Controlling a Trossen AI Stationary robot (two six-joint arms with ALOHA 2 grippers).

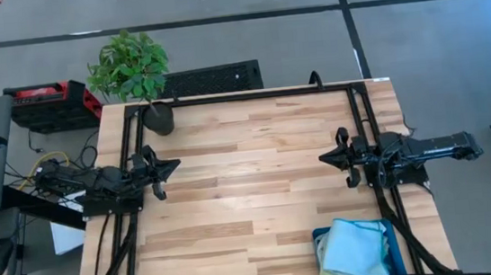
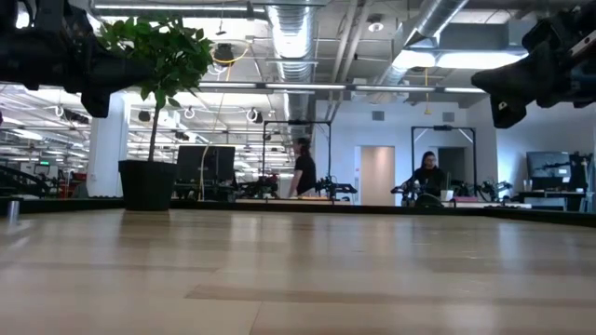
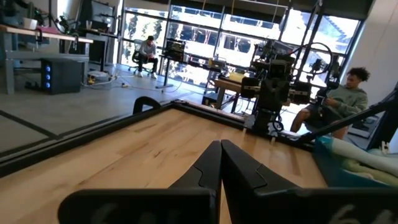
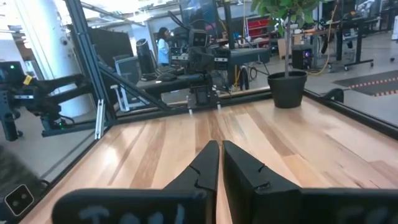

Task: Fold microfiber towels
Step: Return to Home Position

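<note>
Wood-plank table [image 1: 251, 191] on grey floor [image 1: 436, 47]. Potted plant [image 1: 135, 71] at the table corner beside the left gripper [image 1: 174, 166]. Ahead of that gripper: tall windows [image 3: 186, 37], desks [image 3: 43, 36]. Overhead: exposed ducts [image 2: 293, 37], strip lights [image 2: 372, 88]. White far wall [image 2: 386, 130].

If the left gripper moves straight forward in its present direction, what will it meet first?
Probably the right gripper: the left gripper points across the table toward it, with nothing seen between them.
</note>
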